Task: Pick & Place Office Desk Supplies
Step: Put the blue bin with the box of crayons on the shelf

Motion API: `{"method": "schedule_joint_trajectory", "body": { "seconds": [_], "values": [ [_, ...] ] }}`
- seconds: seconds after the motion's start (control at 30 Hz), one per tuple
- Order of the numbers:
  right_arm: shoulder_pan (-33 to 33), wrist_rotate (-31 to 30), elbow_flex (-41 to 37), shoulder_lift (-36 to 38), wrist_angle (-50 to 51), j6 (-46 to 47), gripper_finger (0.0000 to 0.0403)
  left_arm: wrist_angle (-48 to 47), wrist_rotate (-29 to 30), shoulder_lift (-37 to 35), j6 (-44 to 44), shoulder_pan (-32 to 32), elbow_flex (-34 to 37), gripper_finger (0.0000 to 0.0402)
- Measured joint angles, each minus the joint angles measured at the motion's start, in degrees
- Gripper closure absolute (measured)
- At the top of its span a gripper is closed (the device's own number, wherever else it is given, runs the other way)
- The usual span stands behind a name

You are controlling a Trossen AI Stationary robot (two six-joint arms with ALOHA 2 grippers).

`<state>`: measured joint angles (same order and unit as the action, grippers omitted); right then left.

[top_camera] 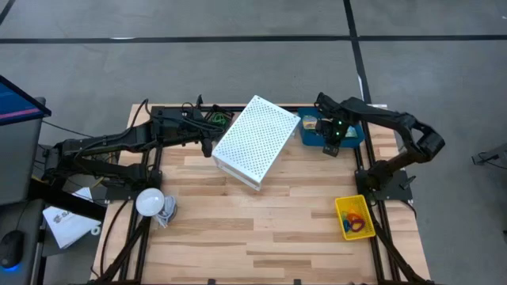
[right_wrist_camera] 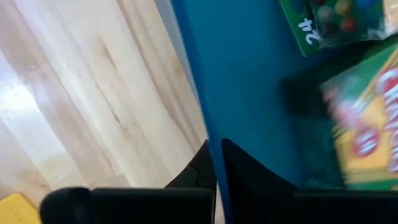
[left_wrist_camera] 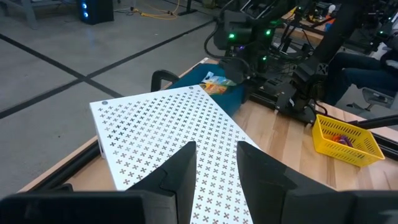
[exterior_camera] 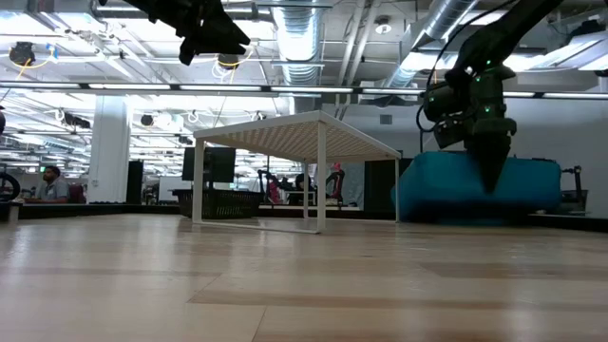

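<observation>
Sitting at the far right of the desk [top_camera: 261, 229], the blue tray [top_camera: 354, 138] holds crayon packs [right_wrist_camera: 367, 130], green and yellow and printed in red. The right end effector [right_wrist_camera: 216, 155] hangs right over this tray with its fingers clenched together; the tray's wall shows between them, so it seems to have closed on the tray's edge. From the right wrist view the fingertips sit at the tray's wall, beside the packs rather than on one.

Likely trouble: if the arm lifts now, it may come away empty, or drag the light tray along the desk and tip the packs. A pinch on the solid wall could also snag.

A white perforated riser [top_camera: 255, 141] stands just left of the tray, close enough that a sideways swing could knock it. Over its far side hovers the left end effector [left_wrist_camera: 212, 167], fingers partly parted and holding nothing. The yellow mesh tray [top_camera: 354, 218], with coloured loops inside, sits near the right front, well apart. A white bulb-like object [top_camera: 150, 202] rests at the near left.
</observation>
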<state>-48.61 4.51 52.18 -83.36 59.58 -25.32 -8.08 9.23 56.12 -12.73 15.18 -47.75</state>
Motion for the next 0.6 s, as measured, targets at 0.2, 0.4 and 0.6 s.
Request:
{"method": "schedule_joint_trajectory", "body": {
  "seconds": [0.2,0.4,0.6],
  "values": [
    [1.5,-1.0,0.0,3.1,3.9,1.0,0.0401,0.0,0.0,0.0,0.0,-0.7,0.0,0.0291],
    [3.5,-7.3,-0.3,6.5,11.2,6.9,0.0401,0.0,0.1,0.0,0.0,-1.4,0.0,0.0291],
    [3.6,-5.6,-0.1,12.1,13.0,5.7,0.0401,0.0,0.3,0.0,0.0,-1.4,0.0,0.0291]
  ]
}}
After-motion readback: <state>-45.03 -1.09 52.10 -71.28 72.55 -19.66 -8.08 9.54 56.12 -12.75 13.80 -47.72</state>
